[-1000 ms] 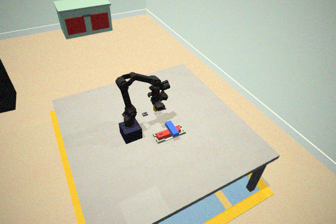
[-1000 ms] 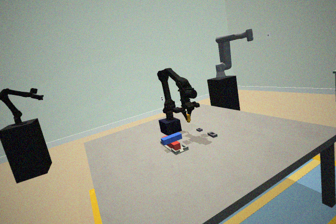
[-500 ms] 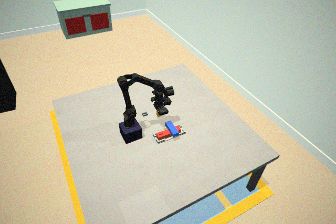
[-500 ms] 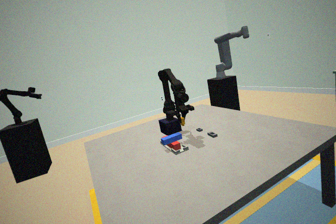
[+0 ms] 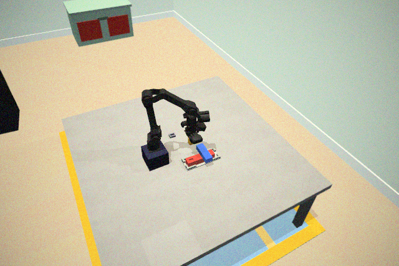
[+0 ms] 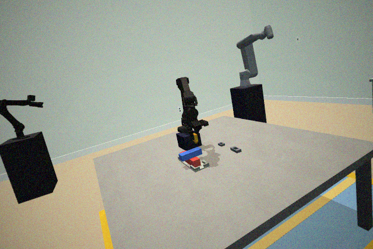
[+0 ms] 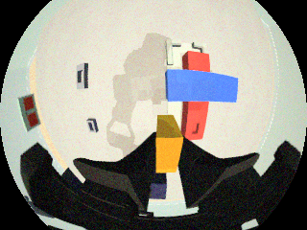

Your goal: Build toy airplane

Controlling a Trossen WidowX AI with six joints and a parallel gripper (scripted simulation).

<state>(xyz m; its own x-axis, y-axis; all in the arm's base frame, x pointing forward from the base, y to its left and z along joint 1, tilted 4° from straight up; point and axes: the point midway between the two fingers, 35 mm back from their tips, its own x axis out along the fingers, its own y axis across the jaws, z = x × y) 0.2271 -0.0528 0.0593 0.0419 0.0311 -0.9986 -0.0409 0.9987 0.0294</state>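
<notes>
1. Far off to the left of the fingers (image 5: 191,139) (image 6: 196,133) in the wrist view: a pale green cabinet (image 5: 105,28) (image 7: 29,112) with red doors, beyond the worktop (image 5: 241,185) (image 6: 165,195) (image 7: 96,29).
2. Left and ahead of the fingers: the larger grey holder (image 6: 239,151) (image 7: 86,76), flat on the worktop.
3. Left of the fingers, nearer in: the smaller grey holder (image 5: 174,136) (image 6: 221,144) (image 7: 95,126), also flat.
4. At the fingers: narrowly parted and closed on the yellow tail fin (image 5: 190,141) (image 6: 195,138) (image 7: 169,155), raised above the worktop and apart from the fuselage.
5. Right and ahead of the fingers: the pale jig (image 5: 187,168) (image 6: 196,170) (image 7: 170,55), on the worktop.
6. Just right of the fingers in the same view, lengthwise in the jig: the red fuselage (image 5: 192,161) (image 6: 194,161) (image 7: 195,115), with a dark slot in the top of its near end, uncovered.
7. Ahead of the fingers and reaching farthest right: the blue wing (image 5: 204,152) (image 6: 190,153) (image 7: 201,86), laid crosswise on the fuselage; tab hidden beneath, full seating impossible to tell.
</notes>
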